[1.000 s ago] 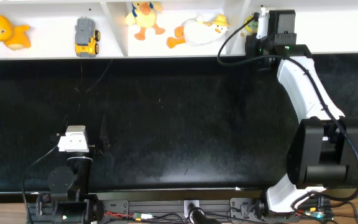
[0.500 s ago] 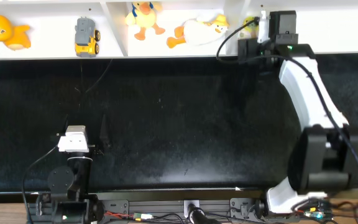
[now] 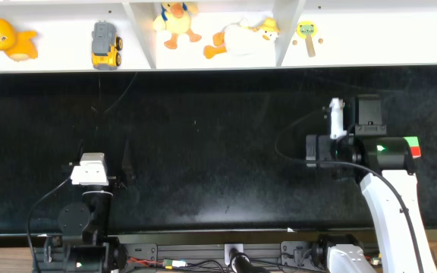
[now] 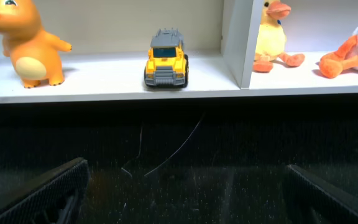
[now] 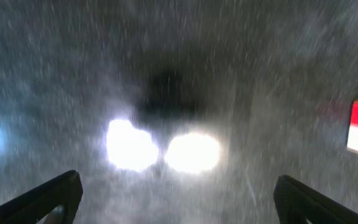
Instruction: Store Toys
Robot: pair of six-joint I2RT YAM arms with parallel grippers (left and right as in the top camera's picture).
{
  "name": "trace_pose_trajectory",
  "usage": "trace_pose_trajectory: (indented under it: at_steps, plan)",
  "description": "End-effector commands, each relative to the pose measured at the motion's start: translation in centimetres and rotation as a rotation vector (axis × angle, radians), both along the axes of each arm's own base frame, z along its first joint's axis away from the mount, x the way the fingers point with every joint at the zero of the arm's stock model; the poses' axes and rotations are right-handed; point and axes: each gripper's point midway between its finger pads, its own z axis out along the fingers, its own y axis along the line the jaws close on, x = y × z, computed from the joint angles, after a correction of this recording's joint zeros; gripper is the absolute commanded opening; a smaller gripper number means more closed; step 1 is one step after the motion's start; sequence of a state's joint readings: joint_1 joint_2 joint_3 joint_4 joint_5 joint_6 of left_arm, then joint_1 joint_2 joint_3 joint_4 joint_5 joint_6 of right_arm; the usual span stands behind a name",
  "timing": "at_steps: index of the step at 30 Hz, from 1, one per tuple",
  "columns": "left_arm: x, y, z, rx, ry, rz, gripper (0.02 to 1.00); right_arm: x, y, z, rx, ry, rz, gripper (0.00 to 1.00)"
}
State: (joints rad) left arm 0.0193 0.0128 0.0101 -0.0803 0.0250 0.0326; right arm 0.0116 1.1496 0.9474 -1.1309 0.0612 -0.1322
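Nearest the arm bases, the left gripper (image 4: 185, 167) sits low over the black table (image 3: 203, 136), well short of the white shelf (image 3: 51, 62) and facing its left compartment; its jaws are apart and hold nothing. The right gripper (image 5: 178, 177) hangs above the table, also well apart from the shelf and on the side of its right compartment. It points down at the dark surface, where two bright glares show, and its jaws are spread wide and empty. The table runs black and, but for a coloured cube by the right gripper, bare up to the shelf, which lines its far edge. In the shelf's left compartment an orange figure (image 3: 7, 38) stands upright towards the outer end, with a yellow truck (image 3: 105, 44) near the divider (image 4: 232, 43), its front facing the table. In the middle compartment a yellow duck (image 3: 176, 23) sits just past that divider and a white duck (image 3: 241, 38) lies on its side beside it. In the right compartment lies a small green toy (image 3: 307, 34) on a short stick.
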Motion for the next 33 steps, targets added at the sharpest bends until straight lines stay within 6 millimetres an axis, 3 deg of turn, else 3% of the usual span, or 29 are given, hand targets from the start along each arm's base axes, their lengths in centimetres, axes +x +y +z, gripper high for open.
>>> trace_pose_trajectory:
  at_steps: [1,5,11,14,19,25,29,33]
  plan:
    - [0.0,0.0,0.0,-0.007,-0.004,0.001,0.998,0.6,-0.3,0.4,-0.009,-0.037,-0.002,0.996]
    - [0.0,0.0,0.0,-0.007,-0.004,0.001,0.998,3.1,-0.2,1.0,0.000,-0.130,-0.013,0.996]
    - [0.0,0.0,0.0,-0.007,-0.004,0.001,0.998,4.3,-2.2,2.0,-0.052,-0.256,0.139,0.998]
    - [0.0,0.0,0.0,-0.007,-0.004,0.001,0.998,4.0,-4.9,3.4,-0.061,-0.369,0.170,0.996]
    - [0.0,0.0,0.0,-0.007,-0.004,0.001,0.998,1.5,-11.5,4.4,-0.195,-0.413,0.182,0.998]
    - [0.0,0.0,0.0,-0.007,-0.004,0.001,0.998,-1.3,-17.2,2.0,-0.205,-0.362,0.149,0.993]
    - [0.0,0.0,0.0,-0.007,-0.004,0.001,0.998,-2.3,-18.8,-0.9,-0.157,-0.289,0.155,0.996]
    - [0.0,0.0,0.0,-0.007,-0.004,0.001,0.998,-2.0,-19.6,-3.8,-0.092,-0.247,0.153,0.996]
